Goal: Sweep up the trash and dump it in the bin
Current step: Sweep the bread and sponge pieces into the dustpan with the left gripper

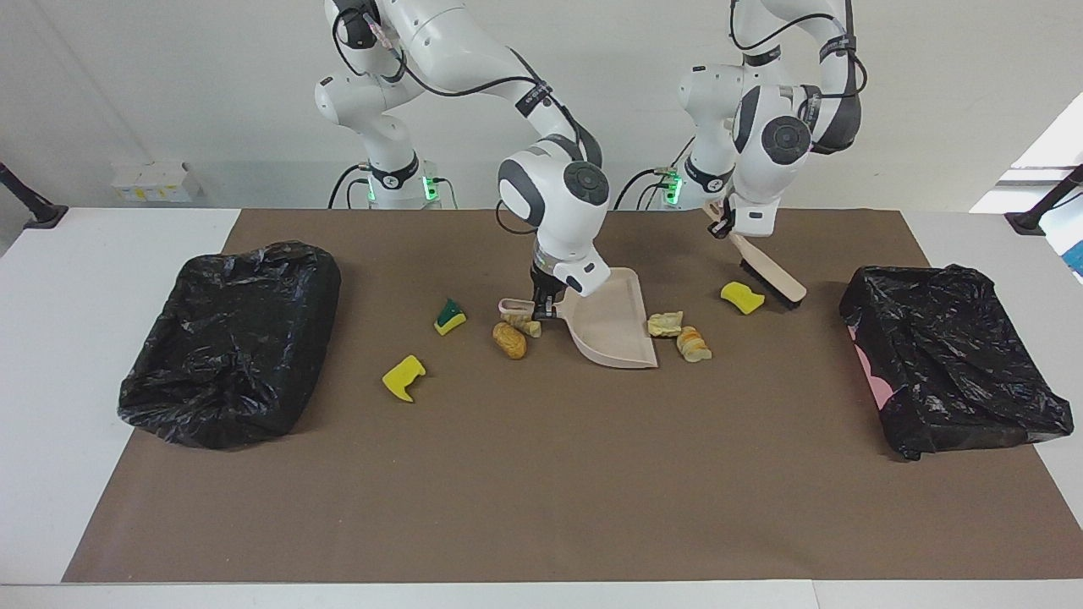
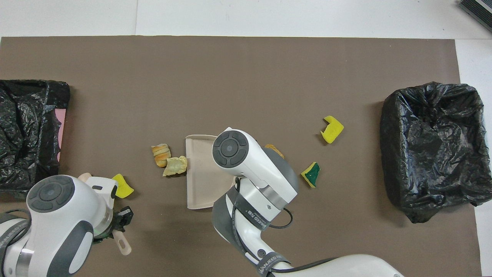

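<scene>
Facing view: beige plastic dustpan (image 1: 611, 328) gripped by right gripper (image 1: 546, 306); beige-handled brush (image 1: 768, 272) clamped by left gripper (image 1: 734, 227); yellow sponge scrap (image 1: 742, 297) could be flicked past the pan.

bench (image 1: 101, 254): white
mat (image 1: 541, 474): plain brown
dustpan (image 1: 613, 326): beige
brush (image 1: 766, 271): beige, black bristles
bin bags (image 1: 228, 338): glossy black
sponge bits (image 1: 403, 376): yellow, one green-backed
bread lumps (image 1: 509, 340): golden-brown
</scene>
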Motion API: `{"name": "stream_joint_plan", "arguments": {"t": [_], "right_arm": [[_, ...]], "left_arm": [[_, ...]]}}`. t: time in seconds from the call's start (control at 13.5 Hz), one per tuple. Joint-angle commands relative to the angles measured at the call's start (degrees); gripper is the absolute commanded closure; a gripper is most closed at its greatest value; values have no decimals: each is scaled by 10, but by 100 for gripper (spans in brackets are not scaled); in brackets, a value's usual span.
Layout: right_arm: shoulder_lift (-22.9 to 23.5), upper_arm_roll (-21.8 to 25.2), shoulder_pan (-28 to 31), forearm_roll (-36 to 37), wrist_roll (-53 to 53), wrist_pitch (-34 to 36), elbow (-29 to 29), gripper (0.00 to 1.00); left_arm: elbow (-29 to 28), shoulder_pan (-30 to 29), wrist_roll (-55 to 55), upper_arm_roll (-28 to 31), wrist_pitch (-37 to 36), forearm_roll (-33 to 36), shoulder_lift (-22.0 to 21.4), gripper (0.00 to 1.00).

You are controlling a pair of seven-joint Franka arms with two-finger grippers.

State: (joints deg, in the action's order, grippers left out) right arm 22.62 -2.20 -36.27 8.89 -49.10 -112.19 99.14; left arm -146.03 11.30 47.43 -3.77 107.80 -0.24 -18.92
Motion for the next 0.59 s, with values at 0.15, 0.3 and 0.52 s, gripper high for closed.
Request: {"name": "stream_joint_plan", "arguments": {"t": [0.15, 0.3, 0.52], "right_arm": [[-9, -3, -24, 53, 12, 49, 3, 100], [-15, -4, -33, 55, 39, 55, 4, 100], [-18, -4, -39, 49, 94, 63, 6, 100]], "left_arm": [[45, 7, -20, -2, 64, -15, 60, 100], [46, 19, -57, -2, 93, -15, 82, 100], [48, 21, -156, -3, 128, -15, 94, 100]]}}
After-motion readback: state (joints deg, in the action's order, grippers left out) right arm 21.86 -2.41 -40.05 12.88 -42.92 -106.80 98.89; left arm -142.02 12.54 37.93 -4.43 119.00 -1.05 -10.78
